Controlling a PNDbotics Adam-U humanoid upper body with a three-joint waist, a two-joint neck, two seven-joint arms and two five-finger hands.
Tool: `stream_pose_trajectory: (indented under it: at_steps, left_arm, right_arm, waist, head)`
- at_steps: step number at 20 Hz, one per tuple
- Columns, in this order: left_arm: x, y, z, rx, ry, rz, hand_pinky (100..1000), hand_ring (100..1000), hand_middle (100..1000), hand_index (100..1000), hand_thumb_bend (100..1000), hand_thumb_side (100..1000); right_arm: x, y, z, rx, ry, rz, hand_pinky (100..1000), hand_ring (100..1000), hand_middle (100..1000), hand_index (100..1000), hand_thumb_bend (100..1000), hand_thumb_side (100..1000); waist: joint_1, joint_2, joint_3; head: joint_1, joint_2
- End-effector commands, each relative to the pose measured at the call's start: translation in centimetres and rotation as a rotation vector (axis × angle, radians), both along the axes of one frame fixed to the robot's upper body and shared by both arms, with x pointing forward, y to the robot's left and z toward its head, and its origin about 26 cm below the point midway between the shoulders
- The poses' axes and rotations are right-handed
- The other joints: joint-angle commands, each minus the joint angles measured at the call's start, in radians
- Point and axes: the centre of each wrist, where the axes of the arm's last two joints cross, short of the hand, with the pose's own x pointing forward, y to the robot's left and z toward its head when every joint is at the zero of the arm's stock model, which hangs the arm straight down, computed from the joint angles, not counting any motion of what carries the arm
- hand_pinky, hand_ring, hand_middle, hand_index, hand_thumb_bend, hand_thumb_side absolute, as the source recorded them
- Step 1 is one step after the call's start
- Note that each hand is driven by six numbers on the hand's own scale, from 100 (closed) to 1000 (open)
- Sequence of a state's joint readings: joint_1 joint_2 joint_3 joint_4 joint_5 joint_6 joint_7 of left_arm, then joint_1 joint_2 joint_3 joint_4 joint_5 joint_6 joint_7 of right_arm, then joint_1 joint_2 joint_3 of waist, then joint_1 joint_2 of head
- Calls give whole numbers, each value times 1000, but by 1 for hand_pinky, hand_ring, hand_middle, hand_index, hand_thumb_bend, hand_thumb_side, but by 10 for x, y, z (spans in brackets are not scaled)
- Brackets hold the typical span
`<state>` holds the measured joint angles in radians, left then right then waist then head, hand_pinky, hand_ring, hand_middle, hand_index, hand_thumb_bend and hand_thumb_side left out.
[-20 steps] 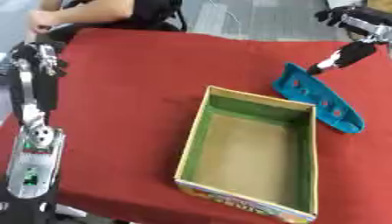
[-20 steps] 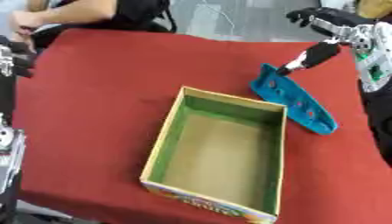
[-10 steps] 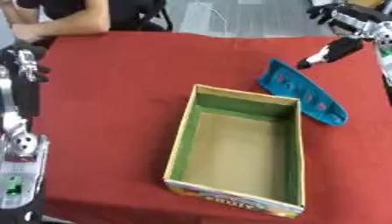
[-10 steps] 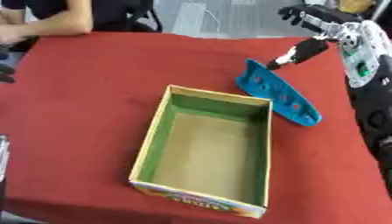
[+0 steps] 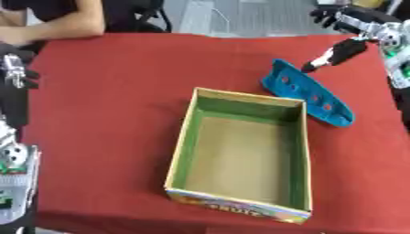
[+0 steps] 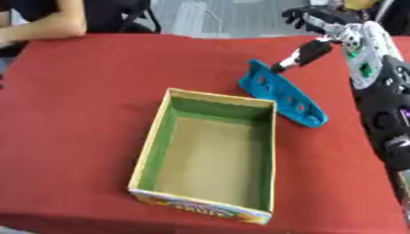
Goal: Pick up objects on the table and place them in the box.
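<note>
An open cardboard box (image 5: 181,151) with green inner walls stands in the middle of the red table (image 5: 112,96), and nothing lies inside it. A blue boat-shaped thing (image 5: 309,94) with a row of holes lies tilted on its edge just right of the box's far corner. My right hand (image 6: 330,26) hovers at the top right, fingers spread, its thumb (image 6: 305,50) reaching down to just right of the blue thing's far end. It holds nothing. My left hand (image 5: 16,73) shows only in part at the left edge, away from both things.
My left arm (image 5: 14,160) runs down the left edge and my right arm (image 6: 380,100) down the right edge. Bare red cloth lies left of the box and behind it. The table's front edge runs just under the box.
The whole picture has slid a little left, so the camera moved. My right hand stays by the blue thing's far end. Box and blue thing lie as before.
</note>
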<state>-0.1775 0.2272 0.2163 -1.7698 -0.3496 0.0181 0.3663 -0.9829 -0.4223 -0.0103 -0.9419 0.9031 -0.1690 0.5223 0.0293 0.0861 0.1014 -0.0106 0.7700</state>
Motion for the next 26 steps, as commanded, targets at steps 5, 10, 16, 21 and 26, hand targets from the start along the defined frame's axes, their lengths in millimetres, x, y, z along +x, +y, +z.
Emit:
stream_pose_trajectory:
  at_steps: [5, 10, 16, 21, 26]
  left_arm:
    - [0, 6, 11, 32, -23, 9, 428, 459, 563, 636, 100, 968]
    - [0, 6, 11, 32, -25, 7, 429, 459, 563, 634, 100, 968]
    - [0, 5, 12, 32, -26, 3, 428, 458, 563, 631, 100, 969]
    - [0, 5, 12, 32, -26, 1, 429, 459, 563, 629, 100, 969]
    - [1, 4, 12, 32, -28, 0, 429, 459, 563, 626, 100, 969]
  right_arm:
    - [1, -2, 10, -1, -35, -18, 689, 750, 784, 913, 1000, 394]
    - [3, 1, 6, 3, -38, -27, 660, 729, 768, 903, 1000, 376]
    - [5, 3, -1, 1, -30, -38, 643, 717, 759, 897, 990, 367]
    - [8, 5, -8, 0, -12, -54, 634, 712, 754, 895, 983, 361]
    - [10, 5, -18, 4, 10, -77, 620, 701, 745, 887, 961, 341]
  waist:
    - [1, -13, 1]
    - [1, -12, 2]
    - [1, -10, 3]
    - [1, -9, 4]
    - [0, -8, 6]
  head:
    - [-13, 0]
    - [-15, 0]
    - [-18, 0]
    - [-18, 0]
    - [-19, 0]
